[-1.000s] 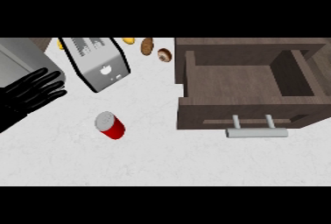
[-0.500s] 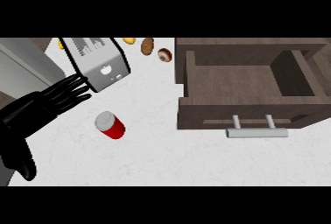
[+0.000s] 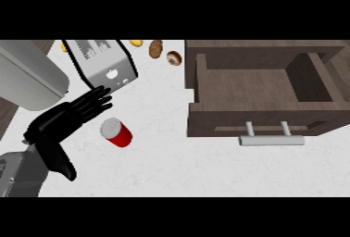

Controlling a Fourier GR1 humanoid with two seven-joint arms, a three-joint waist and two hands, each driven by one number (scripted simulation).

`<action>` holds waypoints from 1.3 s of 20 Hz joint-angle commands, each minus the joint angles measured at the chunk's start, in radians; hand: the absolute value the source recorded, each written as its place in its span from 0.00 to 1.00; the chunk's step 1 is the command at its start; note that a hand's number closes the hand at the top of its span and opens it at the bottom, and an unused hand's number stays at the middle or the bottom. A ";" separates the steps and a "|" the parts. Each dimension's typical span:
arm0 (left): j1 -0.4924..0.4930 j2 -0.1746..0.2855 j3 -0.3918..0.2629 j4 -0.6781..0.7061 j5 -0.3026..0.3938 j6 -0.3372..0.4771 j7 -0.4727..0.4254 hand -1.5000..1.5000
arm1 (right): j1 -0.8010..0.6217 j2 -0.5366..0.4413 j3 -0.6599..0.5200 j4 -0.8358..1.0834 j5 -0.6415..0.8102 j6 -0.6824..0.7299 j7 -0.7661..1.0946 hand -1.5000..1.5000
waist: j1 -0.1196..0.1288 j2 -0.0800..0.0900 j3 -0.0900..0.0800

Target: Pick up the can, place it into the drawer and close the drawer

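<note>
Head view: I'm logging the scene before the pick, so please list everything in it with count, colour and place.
can: one, red, upright, left of centre
drawer: one, brown wood, open, right
handle: one, silver, on the drawer's front
toaster: one, silver, top left
appliance: one, grey, far left, cut off by the edge
foods: three, one yellow, two brown, top, between toaster and drawer
counter: one, white
left hand: one, black, open, just left of the can
forearm: one, grey, lower left
</note>
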State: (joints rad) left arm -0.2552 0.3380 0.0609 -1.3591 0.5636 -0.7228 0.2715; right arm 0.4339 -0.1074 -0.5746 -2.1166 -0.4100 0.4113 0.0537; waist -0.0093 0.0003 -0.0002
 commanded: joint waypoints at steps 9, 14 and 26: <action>-0.010 -0.051 0.043 0.250 -0.298 -0.007 -0.308 0.00 | 0.031 0.035 -0.071 -0.074 -0.056 0.061 0.060 0.00 | -0.001 0.000 0.000; -0.063 0.005 0.060 0.491 -0.433 -0.050 -0.525 0.00 | -0.013 0.077 -0.020 -0.118 -0.001 0.014 0.107 0.00 | -0.003 0.005 -0.001; -0.249 -0.030 0.042 0.873 -0.577 -0.010 -0.715 0.00 | -0.018 0.009 -0.155 -0.031 -0.120 0.121 0.097 0.00 | -0.011 0.003 -0.001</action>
State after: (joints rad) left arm -0.4613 0.3214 0.0974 -0.5918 0.0126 -0.7215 -0.3785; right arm 0.4152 -0.0646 -0.6757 -2.1953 -0.4795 0.4888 0.1687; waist -0.0179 0.0034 -0.0013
